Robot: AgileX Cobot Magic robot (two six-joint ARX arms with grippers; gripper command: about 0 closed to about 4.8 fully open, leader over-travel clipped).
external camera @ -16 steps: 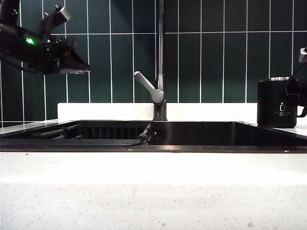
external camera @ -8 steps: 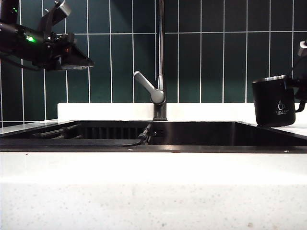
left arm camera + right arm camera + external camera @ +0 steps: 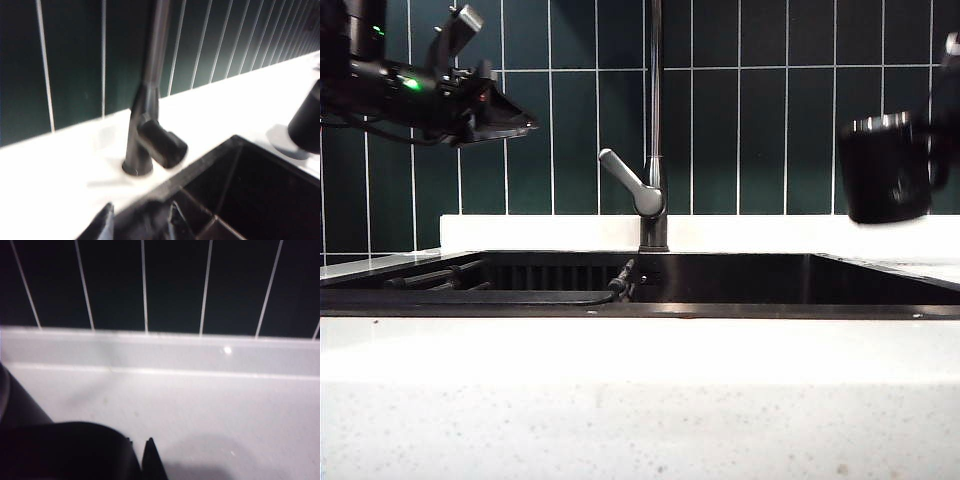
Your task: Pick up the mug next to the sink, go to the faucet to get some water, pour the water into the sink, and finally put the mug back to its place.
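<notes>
Fingers of the right gripper (image 3: 142, 460) are closed, probably on the handle of the mug (image 3: 886, 168), which hangs blurry above the counter (image 3: 640, 370) right of the sink (image 3: 740, 280). Left gripper (image 3: 505, 115) is open, up high. Mug looks hard and smooth; hold its handle tight.

The right gripper (image 3: 137, 460) sits low in this picture, with one thin dark finger (image 3: 151, 460) sticking up. Its fingers are closed tight. A big round black shape, the mug (image 3: 65, 450), fills the lower left corner and touches the gripper. Behind them lies the white bench (image 3: 210, 405). A low white ledge (image 3: 160, 352) runs across the middle. Dark green wall tiles (image 3: 175, 285) with thin white lines fill the top.
</notes>
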